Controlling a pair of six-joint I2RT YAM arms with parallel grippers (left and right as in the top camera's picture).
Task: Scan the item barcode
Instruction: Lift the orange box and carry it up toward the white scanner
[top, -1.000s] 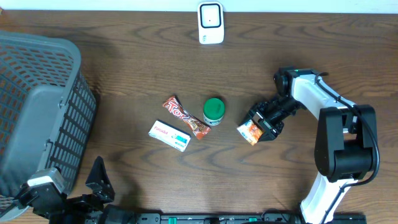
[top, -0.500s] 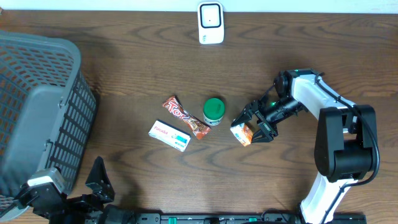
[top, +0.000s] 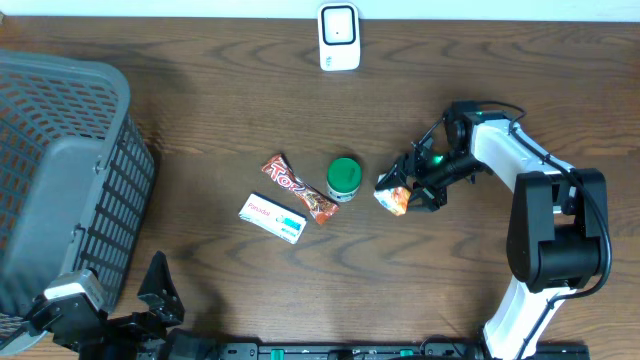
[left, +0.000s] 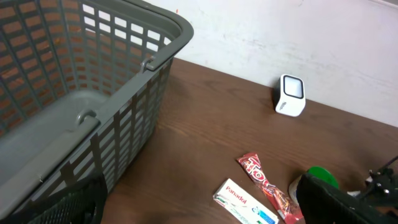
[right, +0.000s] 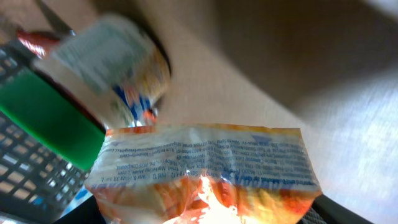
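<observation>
– Start at the left. What's there, and how many of each?

– One grey basket (top: 128, 190) on the wooden table (top: 220, 110). Near its front corner sits the left gripper (top: 158, 290), fingers spread wide with nothing between them.

– And in the middle?

– One white box (top: 272, 218) marked "Panadol". Near it is one red bar (top: 298, 188) lying diagonally; its white lettering starts "To" and the rest is not legible. At the far edge stands one white scanner (top: 339, 37). Just right of the bar stands one jar (top: 344, 177) with a green lid; its label is too blurred to read.

– Where is the item to scan?

– One orange packet (top: 392, 200), just right of the jar and well apart from the scanner. The right gripper (top: 405, 190) is clamped on it.

– Which way does it point?

– In the right wrist view its long axis runs across the frame, and the side with lines of fine print faces that camera. The print is too small to read. From overhead the packet is too small to tell its axis.
</observation>
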